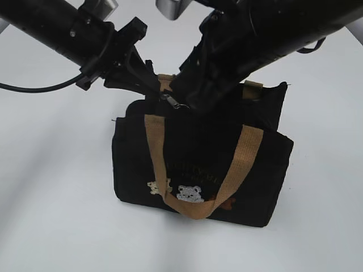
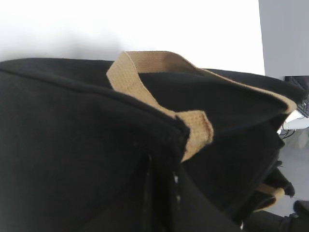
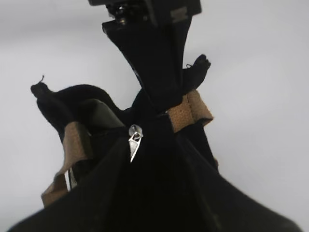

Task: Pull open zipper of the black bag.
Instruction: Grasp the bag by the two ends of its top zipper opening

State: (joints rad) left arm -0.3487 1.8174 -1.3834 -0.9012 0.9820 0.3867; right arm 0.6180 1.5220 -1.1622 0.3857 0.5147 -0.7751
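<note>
A small black bag (image 1: 198, 164) stands on a white counter (image 1: 51, 215), near the middle of the exterior view. Two tan handles are sewn to it: the front handle (image 1: 195, 209) hangs down in a loop across the front panel, and the rear handle (image 1: 165, 84) shows only as a short piece behind the arms. On the front panel sit small pale embroidered bears (image 1: 190, 194) with a line of faint gold lettering (image 1: 193, 173) above them; the lettering is too dim to read.

Both arms reach down to the bag's top edge from the upper corners. The left gripper (image 1: 148, 85) is closed and pinches the black fabric at the top left end of the bag, holding that corner up. In the left wrist view the bag's cloth and a tan strap fill most of the frame.

The zipper (image 3: 135, 141) runs along the top, and its silvery pull tab (image 1: 172, 102) hangs free just beside the left gripper, a little left of the middle of the top edge. The right gripper (image 1: 195, 102) hovers right at the tab; its jaws are partly open. The bag's top gapes on the right side.
</note>
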